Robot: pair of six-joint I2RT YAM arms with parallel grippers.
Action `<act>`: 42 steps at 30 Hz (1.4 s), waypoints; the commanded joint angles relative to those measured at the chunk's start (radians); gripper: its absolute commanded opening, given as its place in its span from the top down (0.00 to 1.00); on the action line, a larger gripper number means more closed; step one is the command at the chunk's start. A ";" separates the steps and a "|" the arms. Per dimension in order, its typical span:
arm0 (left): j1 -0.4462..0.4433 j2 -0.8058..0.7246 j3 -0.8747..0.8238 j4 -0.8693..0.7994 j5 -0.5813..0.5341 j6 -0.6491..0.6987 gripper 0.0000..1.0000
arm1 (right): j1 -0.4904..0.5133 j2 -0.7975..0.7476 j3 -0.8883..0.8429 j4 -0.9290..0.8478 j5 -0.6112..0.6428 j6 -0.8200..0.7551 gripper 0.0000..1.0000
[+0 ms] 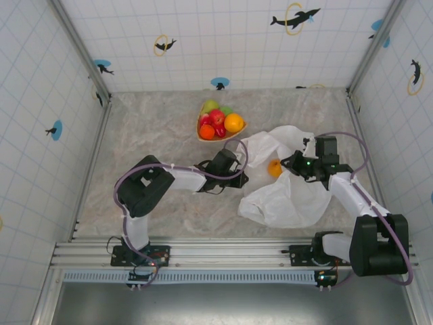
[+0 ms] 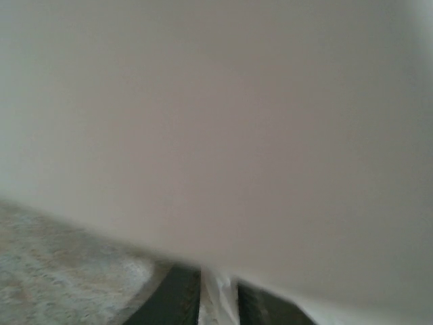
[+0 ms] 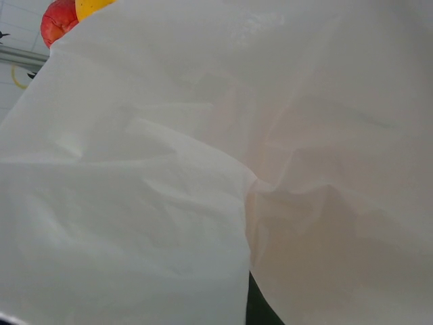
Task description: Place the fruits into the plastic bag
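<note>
Several fruits, red, orange, yellow-orange and green, lie heaped on a tan heart-shaped plate. One more orange fruit sits in the open mouth of the white plastic bag. My left gripper is at the bag's left edge. In the left wrist view it is closing on a fold of the bag film. My right gripper is shut on the bag's rim at the right side of the mouth. Film drapes over its jaws, and a red fruit peeks above it.
The marble-patterned table is walled by tiled panels on three sides. The plate stands just behind the bag's mouth. A metal rail carrying both arm bases runs along the near edge.
</note>
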 commanded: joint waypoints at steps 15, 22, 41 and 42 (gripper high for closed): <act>0.022 -0.305 -0.142 0.264 0.136 -0.074 1.00 | -0.008 -0.008 0.133 -0.077 0.037 -0.114 0.99; 0.023 -0.399 -0.104 0.157 0.149 -0.064 1.00 | -0.008 -0.005 0.216 -0.153 0.043 -0.159 0.98; 0.047 -0.395 -0.059 -0.100 0.116 -0.064 1.00 | 0.060 0.053 0.438 -0.423 0.371 -0.353 0.98; 0.047 -0.387 -0.057 -0.104 0.120 -0.062 1.00 | 0.067 0.056 0.419 -0.408 0.366 -0.345 0.98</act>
